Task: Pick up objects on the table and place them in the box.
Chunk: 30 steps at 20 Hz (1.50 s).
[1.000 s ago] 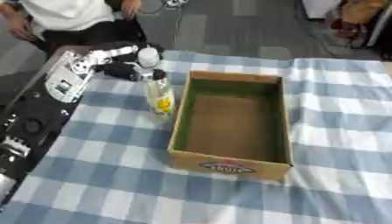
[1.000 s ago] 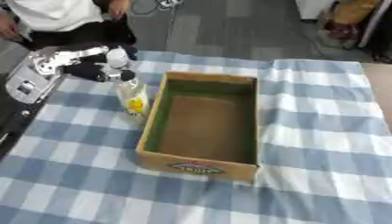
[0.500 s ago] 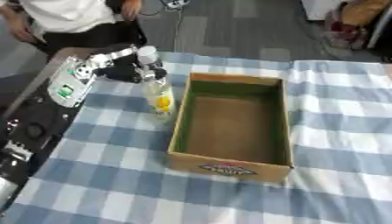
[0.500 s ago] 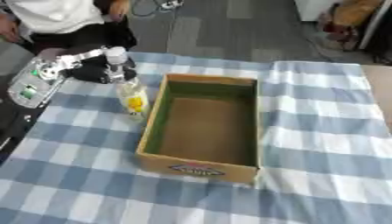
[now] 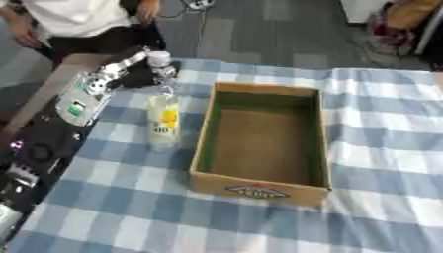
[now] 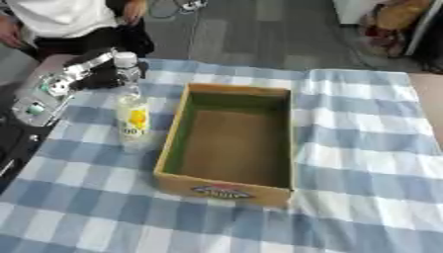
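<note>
Since a second ago, the left robot hand (image 5: pixel 117 74) has stayed by the bottle's neck, just under the white cap, in the upper left of the frame. The whole view has stayed still, so the box looks as near the middle as before. It is too blurry to tell if the fingers are curled round the bottle or only touching it. The bottle stands upright on the tabletop (image 5: pixel 380 153), which wears a blue and white checked cloth. It is clear, with a yellow mark on its label. It stands just beside the left wall of the box (image 6: pixel 230 185), near the far end of that wall. The box is brown card, open on top, with green inner walls and a bare brown floor. A small red and blue mark shows on its near wall. The robot's black left arm (image 5: pixel 39 148) runs down the left edge of the frame to the lower left corner. The right robot hand shows in neither view.
</note>
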### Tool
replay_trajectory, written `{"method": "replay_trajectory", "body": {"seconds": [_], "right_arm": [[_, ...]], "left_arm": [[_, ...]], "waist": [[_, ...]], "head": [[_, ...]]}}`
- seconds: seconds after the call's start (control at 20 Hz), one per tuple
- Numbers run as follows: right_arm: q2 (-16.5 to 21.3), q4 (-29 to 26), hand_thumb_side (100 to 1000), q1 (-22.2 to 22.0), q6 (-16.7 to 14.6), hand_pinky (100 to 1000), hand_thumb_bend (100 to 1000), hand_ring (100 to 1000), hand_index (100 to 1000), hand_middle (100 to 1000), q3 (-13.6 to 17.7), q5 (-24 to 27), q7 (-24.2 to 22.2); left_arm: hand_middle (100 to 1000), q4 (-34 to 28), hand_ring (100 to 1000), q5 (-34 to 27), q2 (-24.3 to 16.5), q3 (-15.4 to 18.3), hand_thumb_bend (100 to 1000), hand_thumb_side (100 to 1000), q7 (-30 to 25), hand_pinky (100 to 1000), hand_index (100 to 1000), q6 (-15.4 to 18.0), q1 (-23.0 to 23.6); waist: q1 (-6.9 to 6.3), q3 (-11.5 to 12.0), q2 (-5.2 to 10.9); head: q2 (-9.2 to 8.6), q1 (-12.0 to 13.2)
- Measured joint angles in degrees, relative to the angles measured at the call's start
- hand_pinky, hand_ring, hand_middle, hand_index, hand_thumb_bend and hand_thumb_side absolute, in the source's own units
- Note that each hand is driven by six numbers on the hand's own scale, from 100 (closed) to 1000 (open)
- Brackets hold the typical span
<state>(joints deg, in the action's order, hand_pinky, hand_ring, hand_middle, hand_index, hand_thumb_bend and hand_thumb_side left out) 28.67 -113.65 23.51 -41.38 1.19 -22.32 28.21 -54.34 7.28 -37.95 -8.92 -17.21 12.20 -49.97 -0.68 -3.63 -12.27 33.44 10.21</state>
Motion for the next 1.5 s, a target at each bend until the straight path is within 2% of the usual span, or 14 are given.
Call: {"method": "replay_trajectory", "body": {"seconds": [0.1,0.15,0.2,0.25,0.3,0.35,0.55,0.75,0.85,1.0,1.05,1.1,1.25,1.5], "right_arm": [[0.0,0.0,908,0.0,0.0,154,100,296,370,243,0.0,0.0,0.0],[0.0,0.0,908,0.0,0.0,154,100,296,370,243,0.0,0.0,0.0],[0.0,0.0,908,0.0,0.0,154,100,296,369,243,0.0,0.0,0.0],[0.0,0.0,908,0.0,0.0,154,100,296,369,243,0.0,0.0,0.0],[0.0,0.0,907,0.0,0.0,154,100,297,369,243,0.0,0.0,0.0],[0.0,0.0,908,0.0,0.0,154,100,297,369,243,0.0,0.0,0.0],[0.0,0.0,907,0.0,-0.1,154,100,296,369,243,0.0,0.0,-0.1],[0.0,0.0,907,0.0,-0.1,154,100,297,369,243,0.0,0.0,-0.1],[0.0,0.0,907,0.0,-0.1,154,100,297,369,243,0.0,0.0,-0.1],[0.0,0.0,907,0.0,-0.1,155,100,297,368,243,0.0,0.0,-0.1],[0.0,0.0,916,0.0,-0.1,155,100,297,368,244,0.0,0.0,-0.1],[0.0,0.0,906,0.0,-0.1,155,100,297,368,244,0.0,0.0,-0.1],[0.0,0.0,906,0.0,-0.1,155,100,297,368,244,0.0,0.1,-0.1],[0.0,0.0,906,0.0,-0.2,155,100,297,368,243,0.0,0.1,-0.2]], "left_arm": [[312,0.1,100,-1.0,0.0,0.0,100,491,0.6,100,377,-0.3,0.0],[322,0.2,100,-1.6,0.0,0.0,100,493,0.9,100,387,-0.3,0.1],[211,0.3,100,-2.1,0.2,0.1,100,484,1.2,100,291,-0.4,0.3],[183,0.3,100,-2.7,0.4,0.2,100,490,1.7,100,276,-0.4,0.4],[100,0.3,100,-3.3,0.5,0.2,100,518,2.3,100,244,-0.2,0.5],[100,0.3,100,-4.0,0.6,0.2,100,553,3.2,100,230,0.1,0.6],[100,-0.5,100,-6.1,0.8,0.2,100,539,7.9,100,208,2.4,1.2],[100,-4.3,100,-7.1,0.8,0.5,100,591,12.4,100,199,3.2,1.5],[100,-7.0,100,-8.7,0.7,0.5,100,615,13.9,100,196,2.0,1.7],[100,-11.9,100,-13.0,0.3,0.1,100,616,15.2,100,195,-1.6,2.5],[100,-13.5,100,-14.9,0.0,-0.3,100,563,15.3,100,195,-3.0,2.7],[100,-15.2,100,-17.1,-0.4,-0.6,100,615,15.3,100,194,-4.6,2.9],[100,-19.9,100,-22.7,-1.6,-1.5,100,617,15.3,100,194,-8.5,3.4],[100,-27.0,100,-30.6,-2.7,-2.1,100,619,15.2,100,194,-12.8,3.5]], "waist": [[0.00,0.0,0.00],[0.01,0.0,0.00],[0.01,0.0,0.00],[0.02,0.0,0.00],[0.03,0.0,0.00],[0.05,0.0,-0.02],[0.10,0.0,-0.16],[0.10,0.1,-0.16],[0.10,0.1,-0.16],[0.07,0.2,-0.16],[0.05,0.2,-0.16],[0.00,0.2,-0.16],[-0.20,0.2,-0.15],[-0.27,0.2,-0.13]], "head": [[0.00,0.0],[0.00,0.0],[0.00,0.0],[0.00,0.0],[0.00,0.0],[0.00,0.0],[0.00,0.0],[0.00,0.1],[0.00,0.1],[0.00,0.1],[0.00,0.1],[0.00,0.1],[0.00,0.1],[0.00,0.2]]}}
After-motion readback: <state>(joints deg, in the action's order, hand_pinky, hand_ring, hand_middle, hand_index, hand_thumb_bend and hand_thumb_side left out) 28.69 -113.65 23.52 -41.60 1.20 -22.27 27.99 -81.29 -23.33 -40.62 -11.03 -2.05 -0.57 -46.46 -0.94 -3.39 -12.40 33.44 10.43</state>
